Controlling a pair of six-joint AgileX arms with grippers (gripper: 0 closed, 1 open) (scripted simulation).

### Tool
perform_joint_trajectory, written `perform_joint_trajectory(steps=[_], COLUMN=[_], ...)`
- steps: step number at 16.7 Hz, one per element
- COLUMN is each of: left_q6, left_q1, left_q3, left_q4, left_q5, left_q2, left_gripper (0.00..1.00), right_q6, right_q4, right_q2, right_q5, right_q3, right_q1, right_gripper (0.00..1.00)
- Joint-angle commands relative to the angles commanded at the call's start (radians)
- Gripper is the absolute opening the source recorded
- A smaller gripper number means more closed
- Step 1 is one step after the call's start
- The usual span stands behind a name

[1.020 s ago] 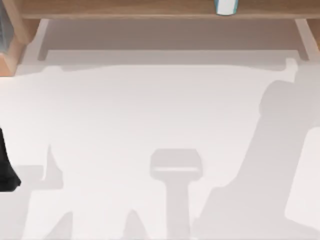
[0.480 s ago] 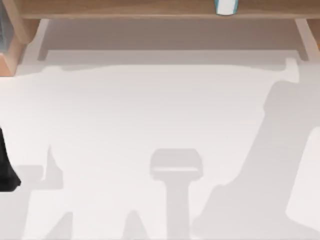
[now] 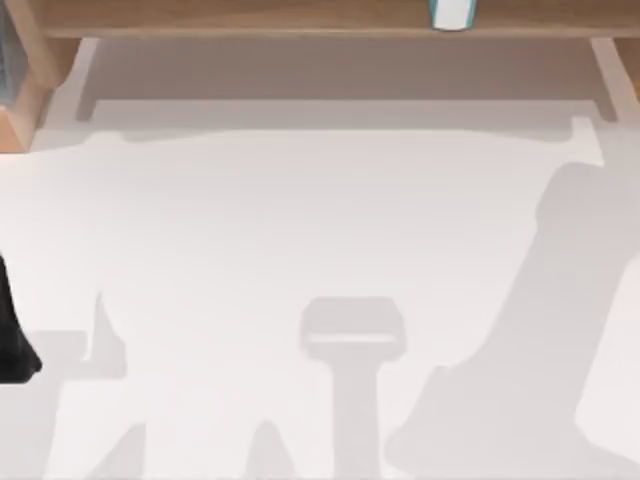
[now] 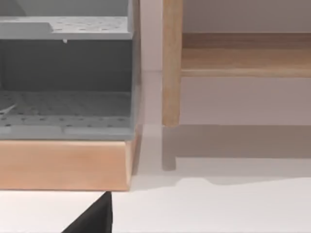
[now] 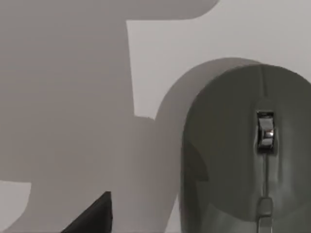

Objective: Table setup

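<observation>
- Our left arm (image 3: 12,345) sits at the near left edge of the white surface (image 3: 300,220); we cannot tell its tool's state.
- Our right wrist view looks down on a grey computer mouse (image 5: 243,155) with a metal scroll wheel (image 5: 265,132), lying on the surface; that tool's state we cannot tell either.
- Far left, a grey perforated organizer (image 4: 65,104) rests on a wooden base (image 4: 63,165).
- On the far wooden shelf (image 3: 250,15) stands a white cup (image 3: 452,14); no writing is readable.

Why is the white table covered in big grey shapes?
Top view: those are soft-edged shadows on the table, widest at its right side. Right wrist view: shadow also darkens the table beside the grey computer mouse. Left wrist view: the wooden shelf shades the surface below.
</observation>
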Motion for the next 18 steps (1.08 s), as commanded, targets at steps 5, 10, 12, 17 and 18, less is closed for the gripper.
perform_joint_trajectory(steps=[5, 10, 12, 17, 18], left_q6=[0.0, 0.0, 0.0, 0.0, 0.0], left_q1=[0.0, 0.0, 0.0, 0.0, 0.0], left_q3=[0.0, 0.0, 0.0, 0.0, 0.0], left_q4=[0.0, 0.0, 0.0, 0.0, 0.0], left_q5=[0.0, 0.0, 0.0, 0.0, 0.0], left_q2=[0.0, 0.0, 0.0, 0.0, 0.0], left_gripper=[1.0, 1.0, 1.0, 1.0, 1.0], right_q6=[0.001, 0.001, 0.001, 0.001, 0.001], right_q4=[0.01, 0.01, 0.01, 0.01, 0.01], right_q2=[0.012, 0.012, 0.012, 0.012, 0.012], right_q5=[-0.001, -0.001, -0.001, -0.001, -0.001], right_q3=[-0.006, -0.006, -0.006, -0.006, -0.006], right_q1=[0.002, 0.002, 0.002, 0.002, 0.002], right_gripper=[1.0, 0.62, 0.47, 0.1, 0.02])
